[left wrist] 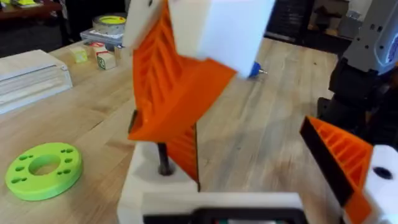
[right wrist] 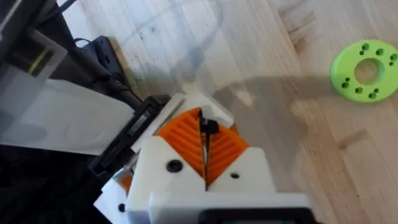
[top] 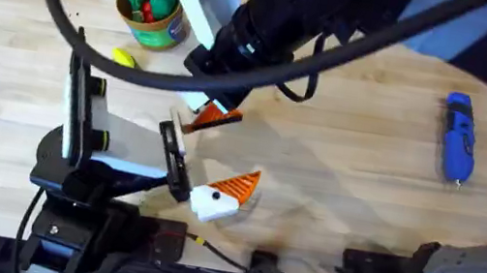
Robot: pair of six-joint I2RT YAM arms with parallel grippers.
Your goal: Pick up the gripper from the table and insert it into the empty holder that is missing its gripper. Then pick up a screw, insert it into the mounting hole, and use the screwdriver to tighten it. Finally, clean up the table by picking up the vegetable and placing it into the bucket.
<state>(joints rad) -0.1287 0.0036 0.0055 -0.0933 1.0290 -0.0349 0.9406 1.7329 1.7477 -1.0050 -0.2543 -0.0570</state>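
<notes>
We find the right gripper (right wrist: 205, 155) clamped on a thin black screw (right wrist: 206, 128) — tiny, rigid, slip-prone, best pinched mid-shank. The left gripper (top: 220, 195) has its jaws apart.

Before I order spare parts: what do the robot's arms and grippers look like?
Black arms trail black cables. The right gripper has white finger blocks with orange ribbed pads and black screws. The left gripper matches it.

Blue screwdriver (top: 457, 137) lies flat; yellow vegetable (top: 125, 58) beside green bucket (top: 153, 13).
</notes>
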